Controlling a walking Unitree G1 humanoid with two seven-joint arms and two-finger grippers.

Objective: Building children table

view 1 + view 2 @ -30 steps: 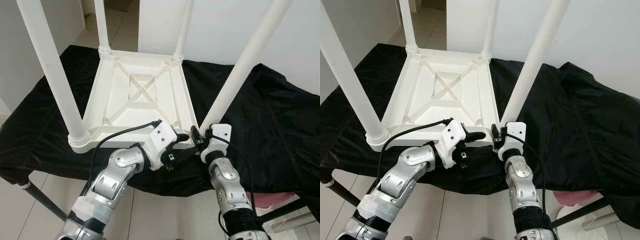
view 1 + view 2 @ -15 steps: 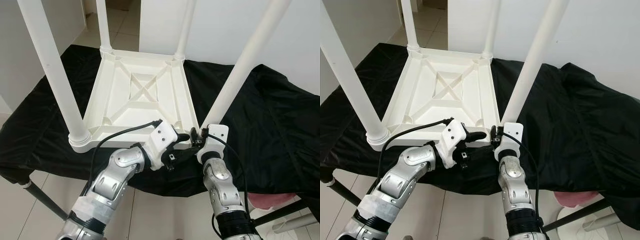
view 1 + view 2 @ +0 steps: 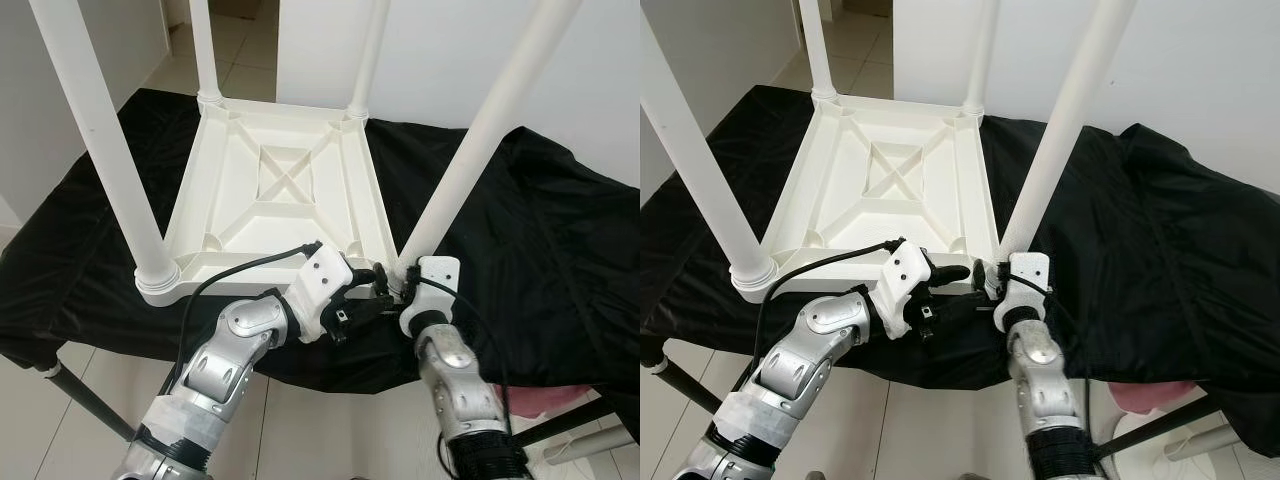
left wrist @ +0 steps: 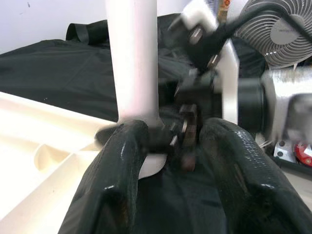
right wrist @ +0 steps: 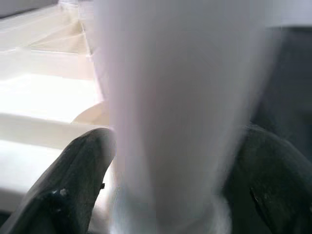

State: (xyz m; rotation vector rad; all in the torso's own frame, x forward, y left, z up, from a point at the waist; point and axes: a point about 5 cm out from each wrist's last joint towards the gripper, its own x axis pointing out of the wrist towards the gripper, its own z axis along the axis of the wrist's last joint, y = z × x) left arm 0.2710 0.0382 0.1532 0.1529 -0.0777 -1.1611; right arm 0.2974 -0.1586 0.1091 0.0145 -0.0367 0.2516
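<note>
Home: tiled floor [image 3: 235, 45], doorway [image 3: 232, 8]

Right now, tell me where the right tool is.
The right tool is at the near right corner of the upturned white table, its fingers either side of the base of the near right leg, beside the left tool.

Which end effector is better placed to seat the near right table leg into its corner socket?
Probably the right end effector: its fingers straddle the leg at its base. The left end effector sits beside it.
</note>
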